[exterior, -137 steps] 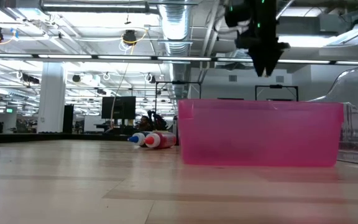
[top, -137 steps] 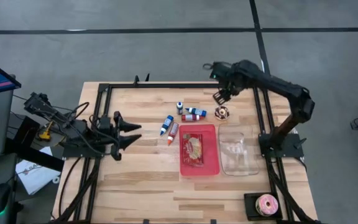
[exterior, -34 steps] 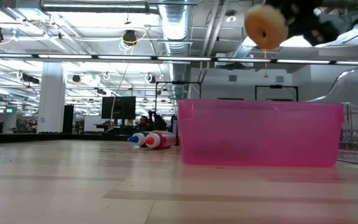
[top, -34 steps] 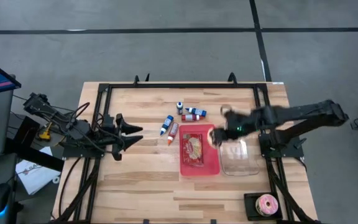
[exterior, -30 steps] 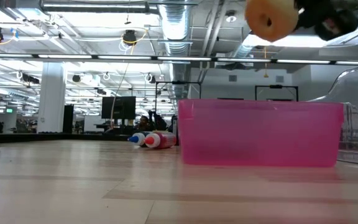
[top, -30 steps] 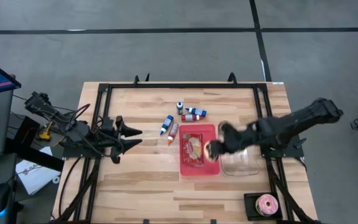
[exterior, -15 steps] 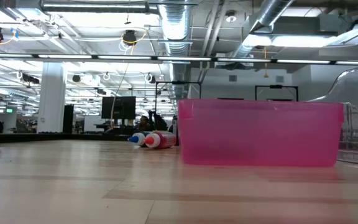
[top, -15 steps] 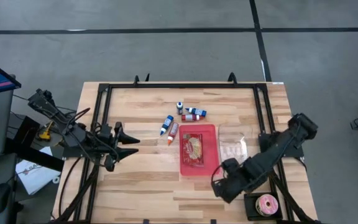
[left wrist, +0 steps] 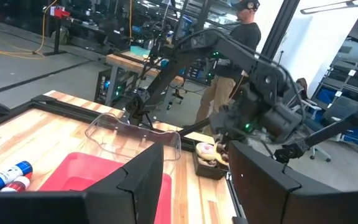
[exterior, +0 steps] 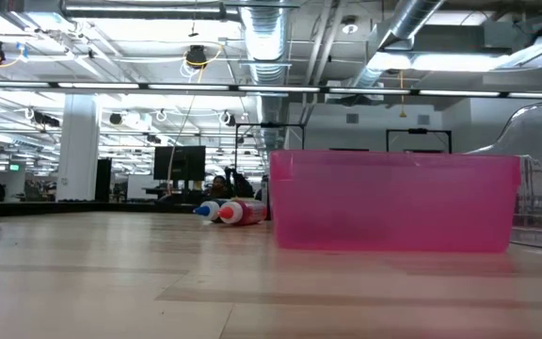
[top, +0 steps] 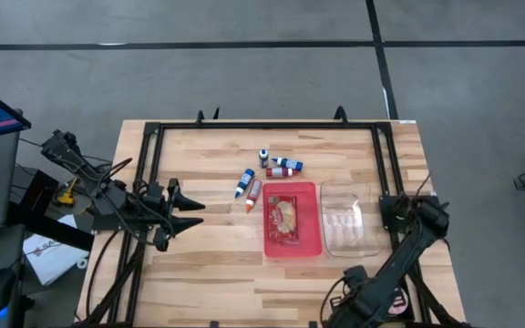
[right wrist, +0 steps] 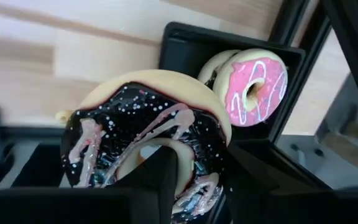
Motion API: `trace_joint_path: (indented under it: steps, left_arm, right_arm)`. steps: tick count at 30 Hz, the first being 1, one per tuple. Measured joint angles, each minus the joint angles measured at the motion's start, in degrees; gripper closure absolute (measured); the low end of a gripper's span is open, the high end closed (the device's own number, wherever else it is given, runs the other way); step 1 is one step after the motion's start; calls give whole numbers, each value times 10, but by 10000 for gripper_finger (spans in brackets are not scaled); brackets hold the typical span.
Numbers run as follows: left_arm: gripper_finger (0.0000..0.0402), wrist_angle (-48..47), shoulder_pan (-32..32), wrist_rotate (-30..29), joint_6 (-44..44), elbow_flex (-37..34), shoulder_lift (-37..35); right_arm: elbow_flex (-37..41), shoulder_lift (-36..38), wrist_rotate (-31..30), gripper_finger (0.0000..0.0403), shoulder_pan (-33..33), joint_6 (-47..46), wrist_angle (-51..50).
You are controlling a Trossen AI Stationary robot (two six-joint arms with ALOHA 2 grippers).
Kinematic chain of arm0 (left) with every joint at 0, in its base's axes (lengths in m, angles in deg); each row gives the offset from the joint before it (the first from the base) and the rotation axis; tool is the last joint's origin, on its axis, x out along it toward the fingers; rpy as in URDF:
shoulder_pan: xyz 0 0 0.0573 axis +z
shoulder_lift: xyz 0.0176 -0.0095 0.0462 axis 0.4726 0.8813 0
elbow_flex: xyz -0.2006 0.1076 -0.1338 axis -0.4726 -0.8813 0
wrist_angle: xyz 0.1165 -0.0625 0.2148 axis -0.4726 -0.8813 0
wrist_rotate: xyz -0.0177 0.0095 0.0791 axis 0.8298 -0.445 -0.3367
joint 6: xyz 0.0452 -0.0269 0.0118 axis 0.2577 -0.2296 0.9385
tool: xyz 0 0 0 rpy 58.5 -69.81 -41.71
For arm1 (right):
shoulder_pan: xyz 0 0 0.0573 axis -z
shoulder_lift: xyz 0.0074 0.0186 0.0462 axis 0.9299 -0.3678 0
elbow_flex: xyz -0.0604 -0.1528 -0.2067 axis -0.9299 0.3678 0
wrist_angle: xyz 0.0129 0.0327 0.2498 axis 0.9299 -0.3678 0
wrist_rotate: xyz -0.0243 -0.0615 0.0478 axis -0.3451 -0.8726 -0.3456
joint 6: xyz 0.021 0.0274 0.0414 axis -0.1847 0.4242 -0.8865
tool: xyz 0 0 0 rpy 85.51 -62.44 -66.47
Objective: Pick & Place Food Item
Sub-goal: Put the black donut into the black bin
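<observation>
A chocolate-glazed donut (right wrist: 135,118) with pale drizzle and sprinkles is held in my right gripper (right wrist: 204,163), which is shut on it and points steeply down at the table's near right corner (top: 346,305). Just beyond it, a pink-frosted donut (right wrist: 253,84) lies in a black tray (right wrist: 185,43). My left gripper (top: 192,214) waits open and level at the table's left side, with nothing between its fingers (left wrist: 148,180). My right gripper holds the chocolate donut by one side of its ring (right wrist: 194,155). One finger (right wrist: 160,180) appears to sit in the hole and the other (right wrist: 253,180) outside the rim. The fingers come from above, slanting down. The donut is lifted clear, its glazed face turned toward the wrist.
A pink tray (top: 308,244) with a food item stands mid-table, with a clear container (top: 349,223) on its right. Several small bottles (top: 267,169) lie behind them. In the low view the pink tray (exterior: 393,202) fills the middle. A person (left wrist: 244,31) stands beyond the table.
My right gripper has picked up the chocolate donut from beyond the pink tray and clear container and carried it toward the table's near right corner and the black tray. It has sunk a little and now points steeply down. The donut lay on the table before.
</observation>
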Motion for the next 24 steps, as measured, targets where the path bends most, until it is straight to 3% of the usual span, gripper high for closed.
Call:
trace_joint_path:
  steps: [10,24]
  left_arm:
    - [225,2,0,0,-5,0,0]
    - [225,-7,10,0,-6,0,0]
  right_arm:
    - [58,-11,50,343,-13,-20,-1]
    - [113,-11,96,346,-30,-27,-1]
